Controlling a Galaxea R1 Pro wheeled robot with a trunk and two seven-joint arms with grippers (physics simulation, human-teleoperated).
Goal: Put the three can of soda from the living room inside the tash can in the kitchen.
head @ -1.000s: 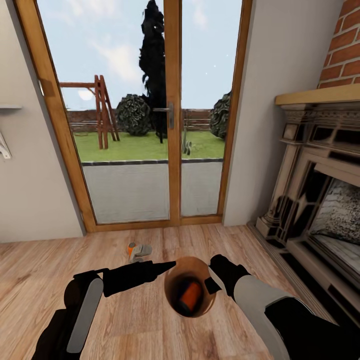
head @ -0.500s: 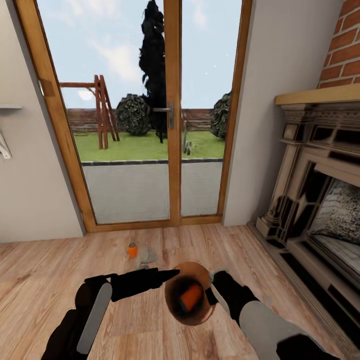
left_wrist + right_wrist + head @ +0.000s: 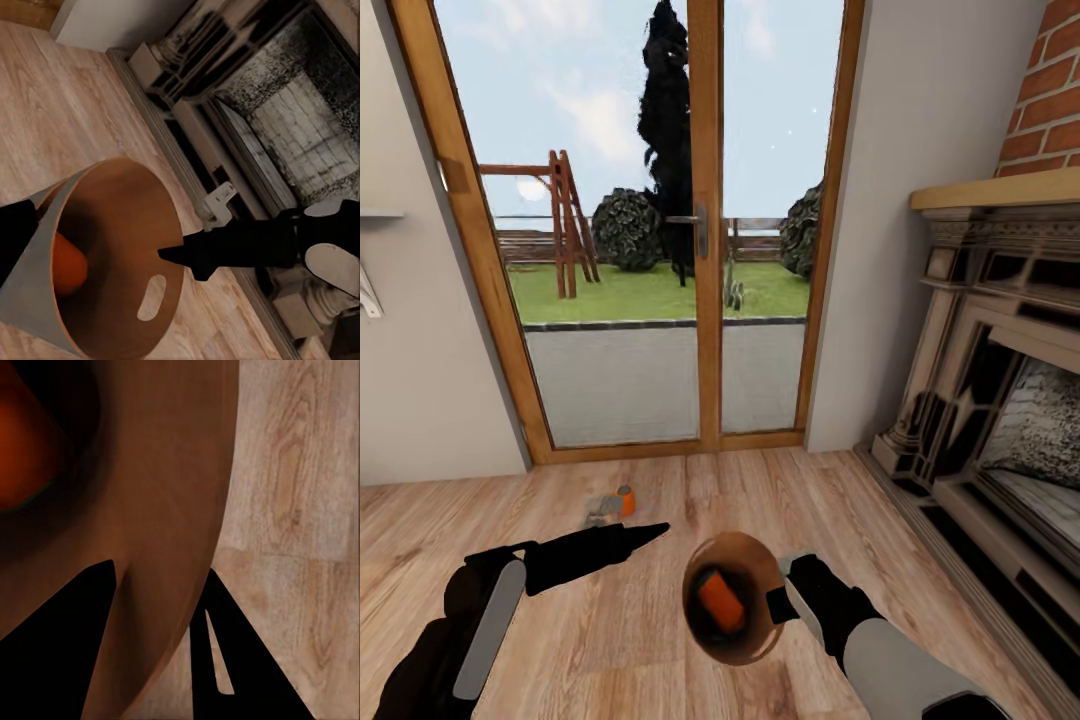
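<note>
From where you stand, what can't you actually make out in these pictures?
- Left gripper, head view: fingers taper to one dark point, so open or shut is unclear.
- Orange can in the bin: label too blurred to read.
- Can on the floor: small; the grey shape beside it is unidentifiable.

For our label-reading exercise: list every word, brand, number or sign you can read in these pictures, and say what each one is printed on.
None can be read.
Orange soda can inside the trash can: plain orange, no print resolves.
Orange soda can on the floor: too small and blurred to show any label.
Glass doors, fireplace, brick chimney: no writing or signs visible.
</note>
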